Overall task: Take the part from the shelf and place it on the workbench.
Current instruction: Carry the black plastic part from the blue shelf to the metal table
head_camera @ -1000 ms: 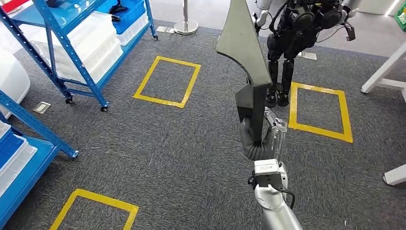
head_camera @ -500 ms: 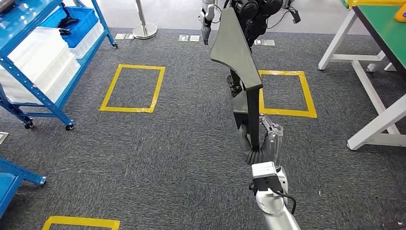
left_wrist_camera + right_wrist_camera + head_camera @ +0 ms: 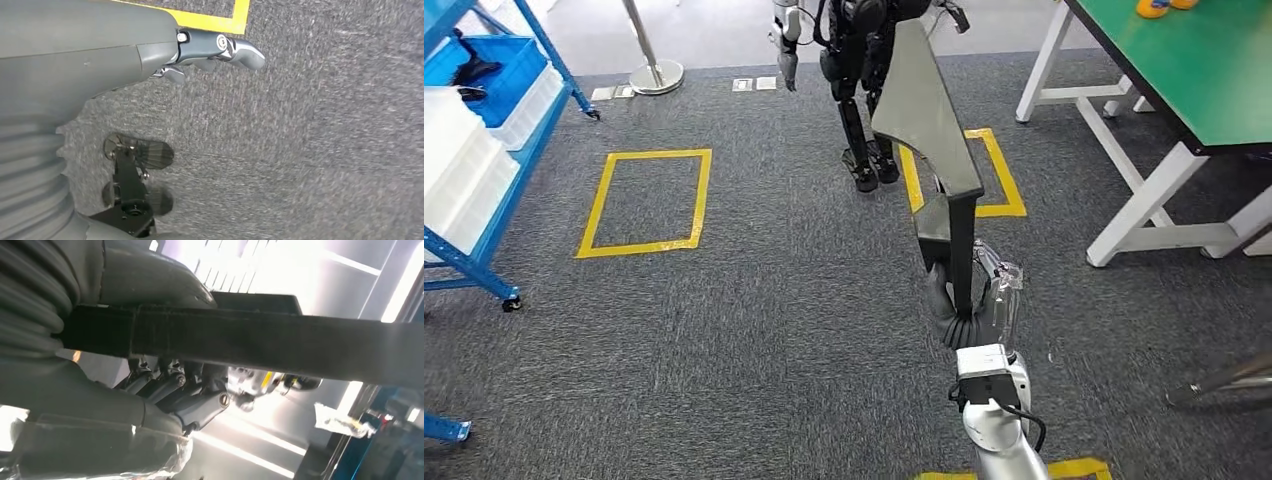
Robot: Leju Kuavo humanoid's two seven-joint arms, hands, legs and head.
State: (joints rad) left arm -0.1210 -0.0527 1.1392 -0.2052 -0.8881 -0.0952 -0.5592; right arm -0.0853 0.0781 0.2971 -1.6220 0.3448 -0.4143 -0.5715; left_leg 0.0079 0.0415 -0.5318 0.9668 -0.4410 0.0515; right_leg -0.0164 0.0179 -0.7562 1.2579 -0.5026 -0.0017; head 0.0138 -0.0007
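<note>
Part: a long dark grey part [image 3: 929, 120] stands upright above the right hand, narrow stem at the bottom, broad wedge-shaped blade flaring above; in the right wrist view it crosses the frame as a dark bar [image 3: 280, 342].
Right hand: the right hand [image 3: 969, 300] is clasped around the lower stem of the part, thumb on one side and fingers [image 3: 165, 385] wrapped on the other, holding it off the floor.
Left hand: the left hand [image 3: 125, 50] hangs over the carpet with nothing in it, its dark fingers [image 3: 235, 47] curled slightly in and lying close together; whether it is slack or clenched cannot be told.
Workbench: a green-topped workbench [image 3: 1194, 70] on white legs stands ahead and to the right of the right hand, well apart from the part; small orange items rest at its far edge.
Floor: grey carpet [image 3: 754, 320] with yellow tape rectangles, one [image 3: 642, 200] far to the left of the right hand, another partly hidden behind the part.
Shelf: a blue shelf [image 3: 484, 130] with white and blue bins stands at the far left.
Other robot: a second dark humanoid robot [image 3: 859, 60] stands beyond the part, next to the taped square.
</note>
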